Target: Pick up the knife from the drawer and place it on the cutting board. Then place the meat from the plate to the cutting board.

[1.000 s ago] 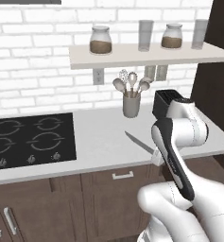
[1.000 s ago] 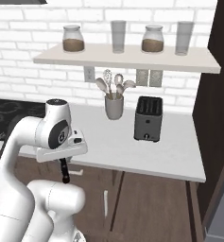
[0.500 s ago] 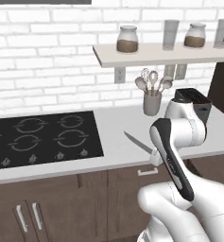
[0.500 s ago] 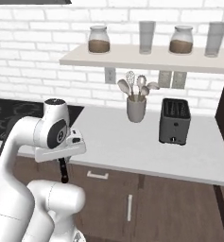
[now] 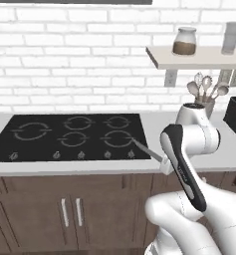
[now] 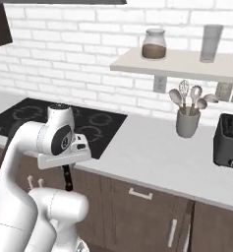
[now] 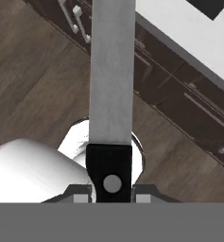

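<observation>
A long pale desk point(image 6: 152, 152) runs under a white brick wall, with dark wooden cabinets point(image 5: 64, 209) below it and a black hob point(image 5: 69, 137) set into its left part. A shelf point(image 6: 187, 63) on the wall carries a jar with brown contents point(image 6: 153, 44) and a grey tumbler point(image 6: 211, 43). Under the shelf stand a black toaster point(image 6: 229, 141) and a grey utensil holder point(image 6: 188, 122) with a whisk and spoons.

The gripper point(image 7: 112, 194) hangs in front of the desk edge, above the wooden floor point(image 7: 33, 90), and is clamped on the knife point(image 7: 112, 94). Its two fingertips point(image 7: 79, 194) press the handle from either side. The knife has a flat grey metal blade, long and straight, and a black handle with a round grey rivet in it. In the left base view the blade point(image 5: 147, 151) sticks out from the hand as a thin grey sliver, slanting up and to the left over the near edge of the desk beside the hob. In the right base view the black handle point(image 6: 67, 177) points down below the hand.
</observation>
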Controlling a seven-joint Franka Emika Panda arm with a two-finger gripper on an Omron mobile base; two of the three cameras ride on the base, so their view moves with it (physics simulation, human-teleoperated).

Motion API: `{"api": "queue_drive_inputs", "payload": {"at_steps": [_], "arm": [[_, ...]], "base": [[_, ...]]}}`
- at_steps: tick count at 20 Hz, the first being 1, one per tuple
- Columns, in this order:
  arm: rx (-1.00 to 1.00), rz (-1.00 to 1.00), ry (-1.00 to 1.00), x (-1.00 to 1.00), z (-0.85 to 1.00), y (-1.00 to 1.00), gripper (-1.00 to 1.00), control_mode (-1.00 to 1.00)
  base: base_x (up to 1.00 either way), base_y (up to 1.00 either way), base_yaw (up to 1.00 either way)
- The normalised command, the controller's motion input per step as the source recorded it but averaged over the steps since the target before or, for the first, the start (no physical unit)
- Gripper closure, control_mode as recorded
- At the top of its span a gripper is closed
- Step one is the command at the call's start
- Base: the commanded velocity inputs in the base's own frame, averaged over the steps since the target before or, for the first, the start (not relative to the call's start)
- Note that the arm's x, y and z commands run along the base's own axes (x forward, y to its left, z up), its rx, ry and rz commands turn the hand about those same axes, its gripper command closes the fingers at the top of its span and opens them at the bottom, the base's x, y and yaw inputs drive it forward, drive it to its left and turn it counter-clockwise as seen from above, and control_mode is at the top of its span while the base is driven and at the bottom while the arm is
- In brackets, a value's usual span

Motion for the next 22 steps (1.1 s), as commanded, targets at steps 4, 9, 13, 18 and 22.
{"api": "queue_drive_inputs", "payload": {"at_steps": [4,9,13,18,22], "arm": [[0.0,0.0,0.0,0.0,0.0,0.0,1.0,1.0],[0.0,0.0,0.0,0.0,0.0,0.0,1.0,1.0],[0.0,0.0,0.0,0.0,0.0,0.0,1.0,1.0],[0.0,0.0,0.0,0.0,0.0,0.0,1.0,1.0],[0.0,0.0,0.0,0.0,0.0,0.0,1.0,1.0]], "base": [[0.0,0.62,0.34],[0.0,0.65,0.3],[0.0,0.66,0.26],[0.0,0.7,0.34],[0.0,0.71,0.47]]}}
